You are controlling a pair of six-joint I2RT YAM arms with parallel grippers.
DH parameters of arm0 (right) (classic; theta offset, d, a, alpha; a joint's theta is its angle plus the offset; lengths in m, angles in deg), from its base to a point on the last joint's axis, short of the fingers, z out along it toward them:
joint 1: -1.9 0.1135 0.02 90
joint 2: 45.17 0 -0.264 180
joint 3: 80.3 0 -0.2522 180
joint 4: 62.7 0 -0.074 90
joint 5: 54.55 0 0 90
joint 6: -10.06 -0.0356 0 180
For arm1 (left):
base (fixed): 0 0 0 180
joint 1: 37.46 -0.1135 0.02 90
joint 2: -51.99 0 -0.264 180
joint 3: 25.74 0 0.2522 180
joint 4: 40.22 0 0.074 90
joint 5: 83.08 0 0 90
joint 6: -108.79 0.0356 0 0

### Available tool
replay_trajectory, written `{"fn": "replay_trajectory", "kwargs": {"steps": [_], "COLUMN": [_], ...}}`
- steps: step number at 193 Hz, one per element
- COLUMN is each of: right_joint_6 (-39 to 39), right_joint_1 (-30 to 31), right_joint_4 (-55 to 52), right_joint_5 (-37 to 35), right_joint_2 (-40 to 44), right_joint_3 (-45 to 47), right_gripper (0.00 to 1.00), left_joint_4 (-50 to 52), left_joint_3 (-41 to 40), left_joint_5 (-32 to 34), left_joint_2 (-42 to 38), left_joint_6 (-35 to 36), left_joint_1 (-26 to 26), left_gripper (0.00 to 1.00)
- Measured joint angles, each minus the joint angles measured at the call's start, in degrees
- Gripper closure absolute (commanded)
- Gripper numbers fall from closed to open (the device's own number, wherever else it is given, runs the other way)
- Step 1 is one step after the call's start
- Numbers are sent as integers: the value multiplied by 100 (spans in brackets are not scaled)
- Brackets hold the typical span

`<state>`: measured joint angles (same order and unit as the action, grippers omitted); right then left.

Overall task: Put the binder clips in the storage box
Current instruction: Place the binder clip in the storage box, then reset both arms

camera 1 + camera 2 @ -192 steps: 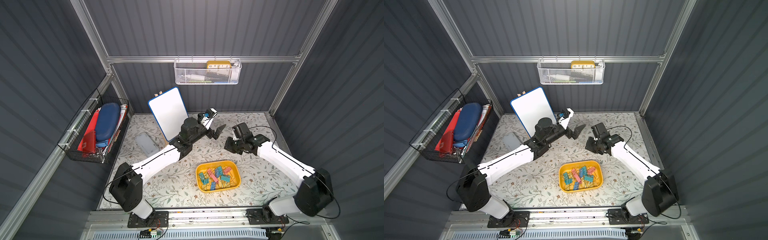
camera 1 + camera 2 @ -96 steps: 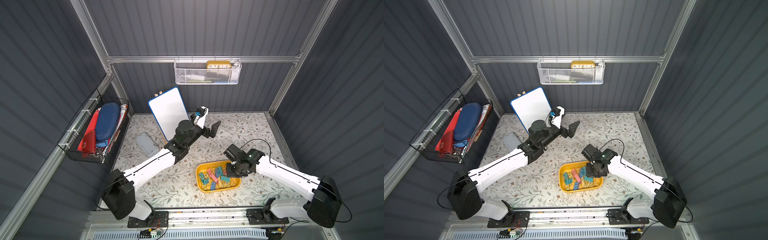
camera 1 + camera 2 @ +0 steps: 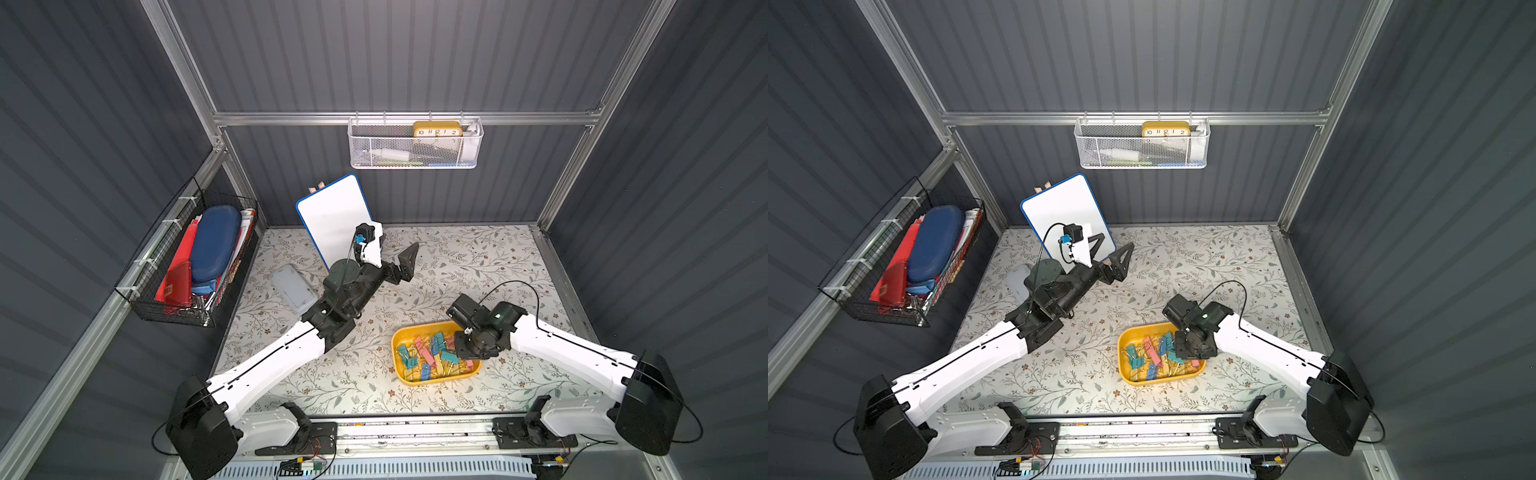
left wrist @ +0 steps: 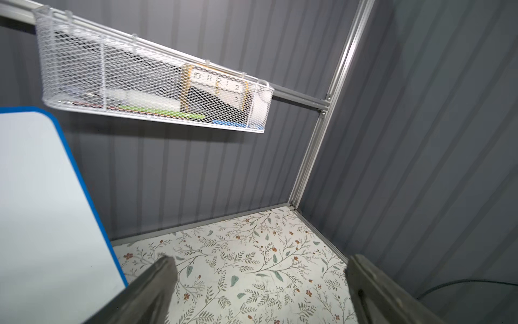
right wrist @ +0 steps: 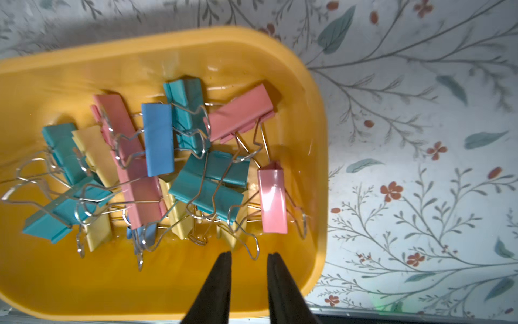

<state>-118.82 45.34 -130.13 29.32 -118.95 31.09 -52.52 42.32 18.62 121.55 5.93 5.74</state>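
The storage box is a shallow yellow tray at the table's front right. Several binder clips in teal, pink, blue and yellow lie heaped inside it. My right gripper points down over the box's right end, jaws a little apart, open, with nothing between them. A pink clip lies loose just ahead of its tips. My left gripper hangs wide open above the table's back left, empty, beside the whiteboard.
A blue-edged whiteboard leans at the back. A grey-white lidded box lies left of the left arm. A black wire basket hangs on the left wall and a white mesh basket on the back wall.
My right arm swung from mid-table forward to over the storage box, and its jaws have parted. My left arm drew back leftward towards the whiteboard, still open.
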Motion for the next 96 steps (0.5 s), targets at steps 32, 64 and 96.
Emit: {"fn": "replay_trajectory", "kwargs": {"steps": [32, 64, 96], "right_joint_6": [229, 990, 2096], "right_joint_1": [-7, -221, -1429], "right_joint_4": [177, 1447, 3613], "right_joint_5": [-894, -2782, -3960], "right_joint_2": [673, 1561, 1676], "right_joint_3": [-382, 146, 1515], "right_gripper": [50, 4, 1], "left_joint_4": [44, 0, -391], "left_joint_3": [-304, -866, -1749], "left_joint_5": [966, 2339, 3600], "left_joint_2": [-560, -1357, -1873], "left_joint_6": [-271, -291, 7], "left_joint_1": [0, -2, -179], "left_gripper": [5, 11, 1]}}
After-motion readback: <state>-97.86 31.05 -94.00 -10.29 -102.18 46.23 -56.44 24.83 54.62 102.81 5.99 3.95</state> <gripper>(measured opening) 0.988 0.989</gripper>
